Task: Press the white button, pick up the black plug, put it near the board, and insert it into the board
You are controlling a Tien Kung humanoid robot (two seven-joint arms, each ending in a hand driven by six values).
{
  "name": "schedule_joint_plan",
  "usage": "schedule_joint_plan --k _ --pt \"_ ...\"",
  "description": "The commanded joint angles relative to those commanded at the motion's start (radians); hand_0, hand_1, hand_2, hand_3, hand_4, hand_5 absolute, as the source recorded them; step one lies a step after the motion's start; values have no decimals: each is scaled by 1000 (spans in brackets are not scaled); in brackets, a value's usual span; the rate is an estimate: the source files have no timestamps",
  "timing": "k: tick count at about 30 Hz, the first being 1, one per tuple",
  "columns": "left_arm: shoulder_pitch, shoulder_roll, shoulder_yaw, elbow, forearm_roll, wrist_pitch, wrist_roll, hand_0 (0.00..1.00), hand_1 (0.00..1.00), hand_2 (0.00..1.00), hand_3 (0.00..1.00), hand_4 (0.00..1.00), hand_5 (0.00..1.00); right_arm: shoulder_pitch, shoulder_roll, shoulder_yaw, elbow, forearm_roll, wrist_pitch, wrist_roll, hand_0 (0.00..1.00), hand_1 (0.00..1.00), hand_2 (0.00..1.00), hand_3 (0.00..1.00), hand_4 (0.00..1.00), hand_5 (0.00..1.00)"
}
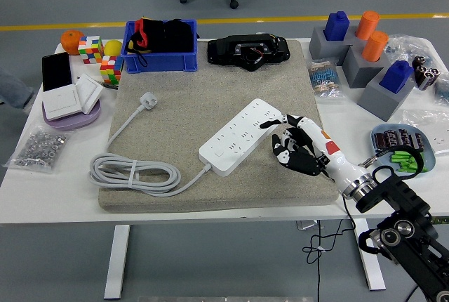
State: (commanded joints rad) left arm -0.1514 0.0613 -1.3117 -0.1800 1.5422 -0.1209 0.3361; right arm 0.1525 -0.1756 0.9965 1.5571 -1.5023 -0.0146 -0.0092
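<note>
So from my feed, the white power strip (242, 138) lies on the grey mat (210, 105) with its long axis on a diagonal, low end near-left, high end far-right. Its cord (133, 173) leaves the near-left end and coils at the mat's left edge, then runs up to the white plug (148, 100), which lies flat on the mat well apart from the strip.

The right hand (300, 144) sits at the strip's far-right end, index finger stretched out above that end, the other fingers curled under, gripping nothing as far as I can tell.

Farther out: a blue bin (160, 57) at the mat's back-left holds black and red stuff I can't make out. A dish (400, 144) on the right holds green pieces and dark cylinders. A black device (250, 51) lies at the mat's back edge.
</note>
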Motion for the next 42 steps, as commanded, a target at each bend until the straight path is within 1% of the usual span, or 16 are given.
schedule_joint_plan --k 3,5,6,9,13,16,18,19,22,24,28,35,37,39,42 --pt "1 -1 -1 0 -1 0 0 684 677 658 688 575 191 14 -3 -28 3 -10 22 -33 2 2 116 652 241 2" --pt "4 -1 -5 0 2 1 1 684 677 658 688 575 191 33 -8 -59 4 -41 37 -60 2 2 116 652 241 2" --pt "5 -1 -6 0 3 1 1 684 676 658 688 575 190 42 -10 -71 3 -59 38 -64 2 2 118 699 182 2" --pt "7 0 -12 0 7 1 3 684 676 658 688 575 190 77 -12 -105 -9 -136 28 -53 2 2 118 699 182 2" --pt "5 2 -8 0 4 1 2 684 677 658 689 575 190 126 -6 -137 -36 -238 -13 -15 2 2 115 700 178 2" --pt "3 1 -1 0 -1 0 1 684 677 658 689 575 190 163 1 -155 -70 -305 -46 6 2 2 115 700 178 2" --pt "2 1 2 0 -4 0 1 684 676 659 689 576 192 176 2 -162 -85 -333 -59 14 2 2 116 694 167 2" --pt "2 1 -1 0 -3 0 1 684 676 659 689 576 192 188 0 -175 -101 -355 -80 26 2 2 116 694 167 2" --pt "3 2 0 0 -6 1 1 684 676 659 689 576 192 209 -4 -204 -127 -378 -123 53 2 2 116 694 167 2" --pt "4 3 -8 0 1 1 3 684 678 658 689 576 193 230 -6 -240 -161 -394 -171 84 2 2 117 691 155 2" --pt "5 4 -12 0 9 0 5 684 678 658 689 576 193 278 5 -316 -235 -396 -220 110 2 2 117 691 155 2" --pt "2 3 1 0 3 -2 4 684 677 658 688 575 192 346 42 -406 -339 -393 -254 119 2 2 116 687 145 2" --pt "1 2 4 0 1 -2 3 684 677 658 688 575 193 362 50 -423 -366 -393 -256 118 2 2 116 684 139 2" --pt "3 4 7 0 -3 -2 3 684 677 658 688 575 193 385 63 -447 -410 -396 -253 101 2 2 116 684 139 2" --pt "4 6 0 0 7 -3 5 684 677 658 688 575 194 407 76 -467 -453 -402 -245 75 2 2 116 676 139 2"
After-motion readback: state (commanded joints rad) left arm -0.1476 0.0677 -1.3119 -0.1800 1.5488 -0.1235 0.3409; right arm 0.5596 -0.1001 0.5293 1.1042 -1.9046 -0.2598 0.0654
